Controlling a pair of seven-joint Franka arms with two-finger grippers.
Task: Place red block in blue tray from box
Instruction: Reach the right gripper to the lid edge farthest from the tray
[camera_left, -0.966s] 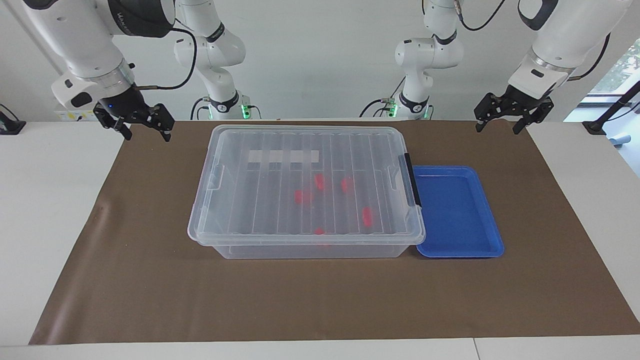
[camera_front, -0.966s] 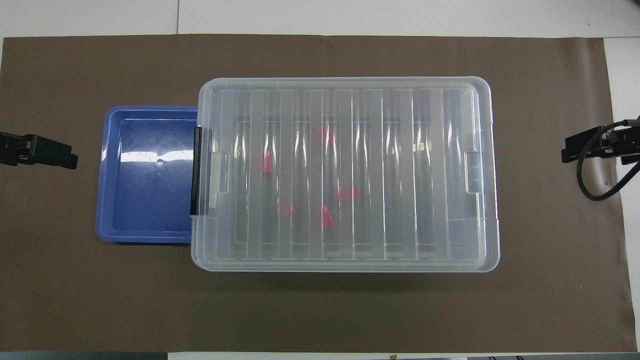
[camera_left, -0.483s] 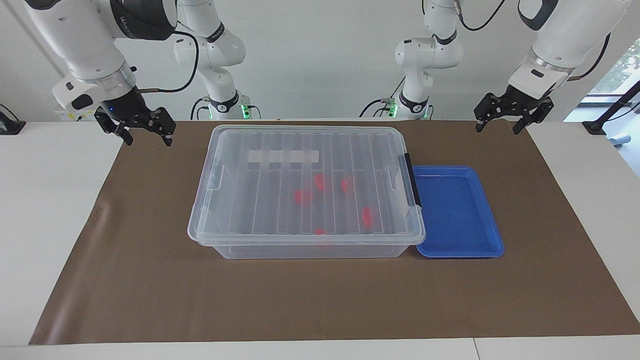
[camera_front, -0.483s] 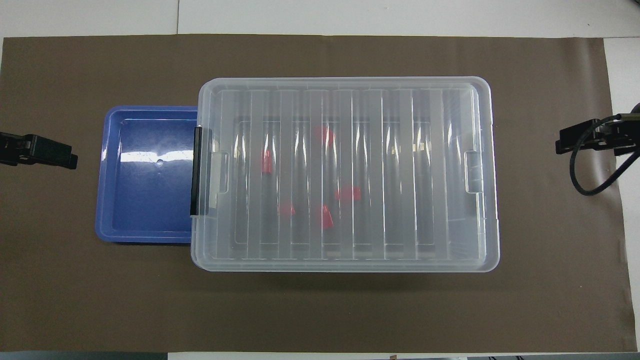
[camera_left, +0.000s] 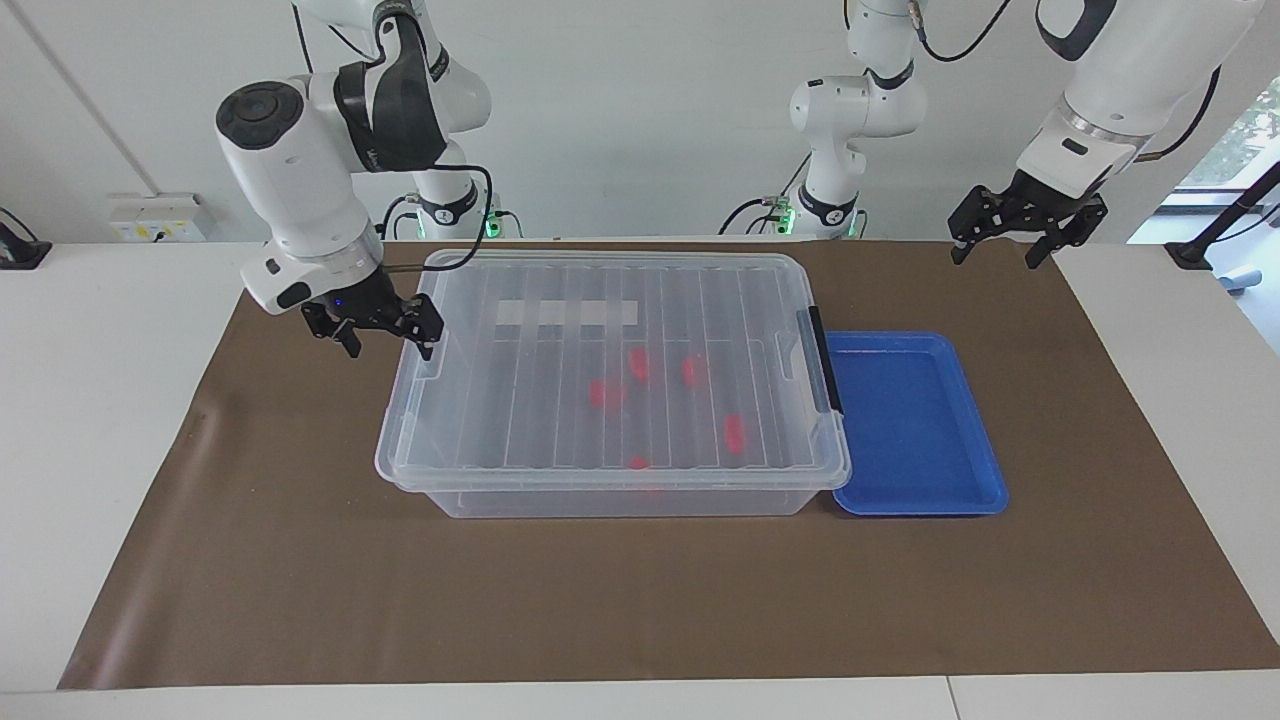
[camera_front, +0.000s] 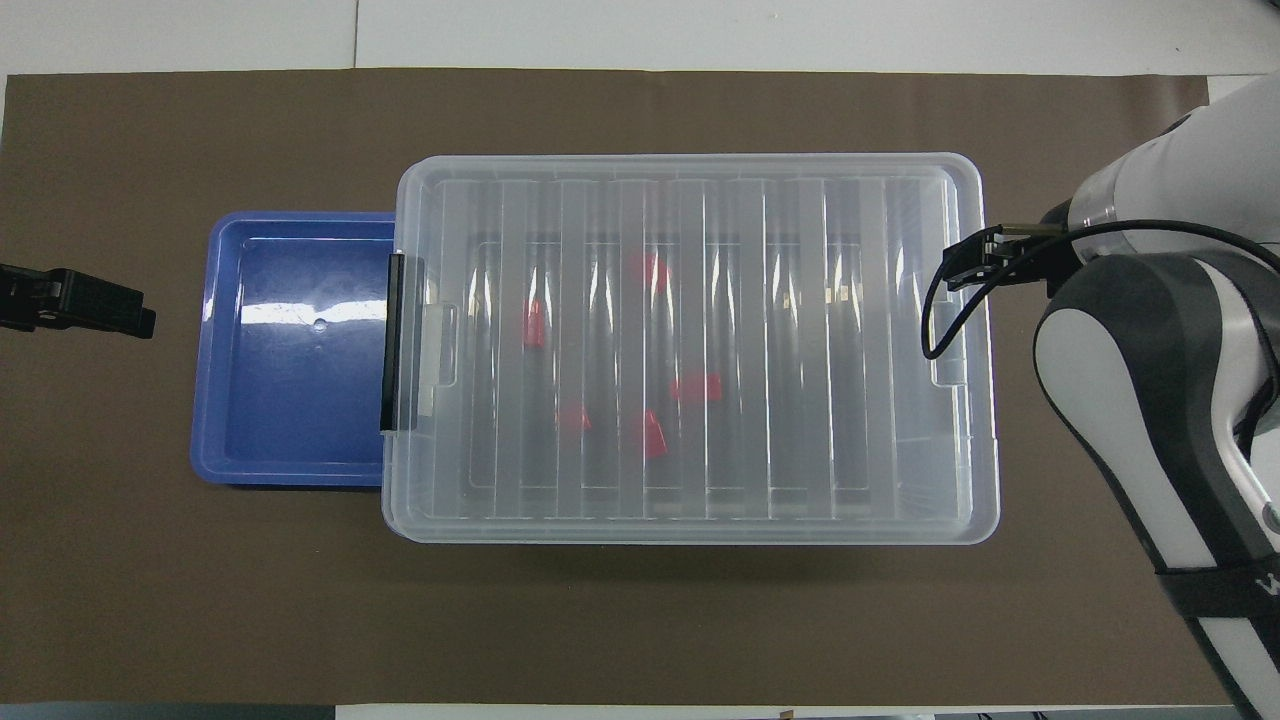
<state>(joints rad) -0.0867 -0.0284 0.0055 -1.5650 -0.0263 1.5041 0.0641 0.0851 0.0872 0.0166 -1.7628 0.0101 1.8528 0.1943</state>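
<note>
The box (camera_left: 612, 380) is lidded, the blue tray (camera_left: 915, 425) touching its latched end. The right gripper (camera_left: 373, 325) hangs with fingers spread wide, holding nothing, over the box's unlatched end; the left gripper (camera_left: 1027, 222), equally wide, waits off the tray's outer end. The lid should be freed first — lifted level. Several red blocks lie inside the box — at various angles.
</note>
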